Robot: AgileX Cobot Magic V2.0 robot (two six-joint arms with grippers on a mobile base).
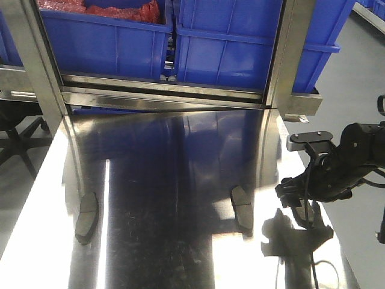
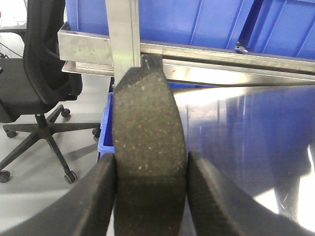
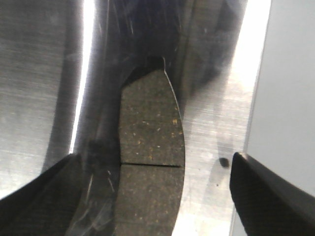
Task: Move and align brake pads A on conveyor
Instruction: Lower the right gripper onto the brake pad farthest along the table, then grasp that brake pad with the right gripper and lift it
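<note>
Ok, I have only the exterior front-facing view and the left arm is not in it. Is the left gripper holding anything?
Observer: Yes. The left wrist view shows the left gripper shut on a brake pad.
Operator: And the other one, open or shut?
Observer: The right gripper is open; in the right wrist view its fingers stand wide apart, clear of the second pad.
Operator: Which face of that pad is up?
Observer: The friction face, centre groove showing; it lies flat on the steel table.
</note>
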